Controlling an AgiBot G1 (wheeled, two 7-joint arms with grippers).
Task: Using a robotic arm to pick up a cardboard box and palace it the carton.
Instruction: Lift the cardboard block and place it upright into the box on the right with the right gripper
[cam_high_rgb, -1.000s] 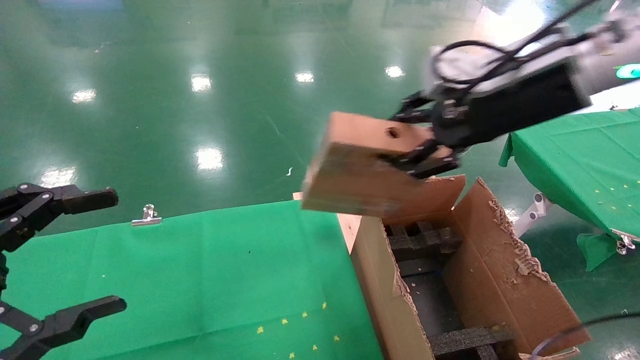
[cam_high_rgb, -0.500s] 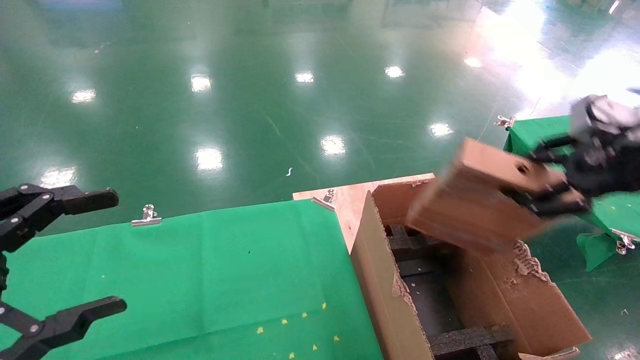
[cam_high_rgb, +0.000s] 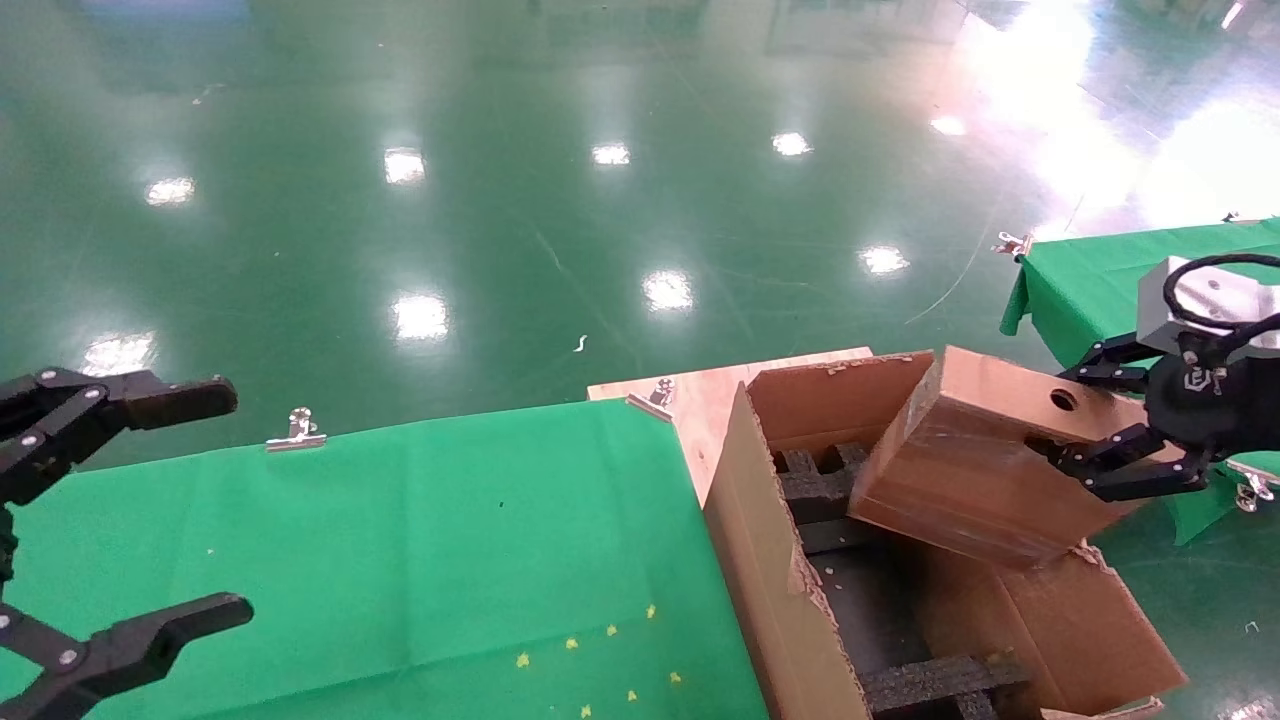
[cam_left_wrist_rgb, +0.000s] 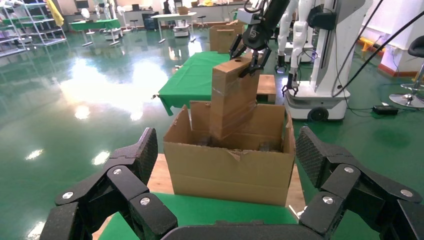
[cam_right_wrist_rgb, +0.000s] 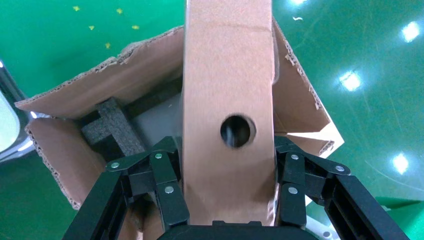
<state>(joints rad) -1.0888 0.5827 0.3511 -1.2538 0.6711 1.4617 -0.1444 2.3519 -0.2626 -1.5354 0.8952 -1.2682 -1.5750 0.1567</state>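
Note:
My right gripper (cam_high_rgb: 1078, 422), on the white arm, is shut on the narrow end of the slim brown cardboard box (cam_high_rgb: 970, 470), next to its round hole. The box hangs tilted over the large torn-flapped carton (cam_high_rgb: 770, 570), with its lower end dipping inside the right half. The right wrist view shows the box (cam_right_wrist_rgb: 227, 75) between the closed fingers (cam_right_wrist_rgb: 165, 190), above the carton (cam_right_wrist_rgb: 100, 95) and its black foam blocks (cam_right_wrist_rgb: 107, 127). My left gripper (cam_high_rgb: 225, 500) is open and empty at the far left. Its wrist view shows the carton (cam_left_wrist_rgb: 230, 170) and box (cam_left_wrist_rgb: 232, 100).
A green-covered table (cam_high_rgb: 400, 540) lies left of the carton, held by metal clips (cam_high_rgb: 295, 430). A wooden board (cam_high_rgb: 700, 390) sits behind the carton. A second green table (cam_high_rgb: 1090, 280) stands at the right. A white robot base (cam_left_wrist_rgb: 325, 50) stands beyond the carton.
My right gripper has swung the box to the right and lowered it, so that its lower end now sits inside the carton. The left arm has not moved.

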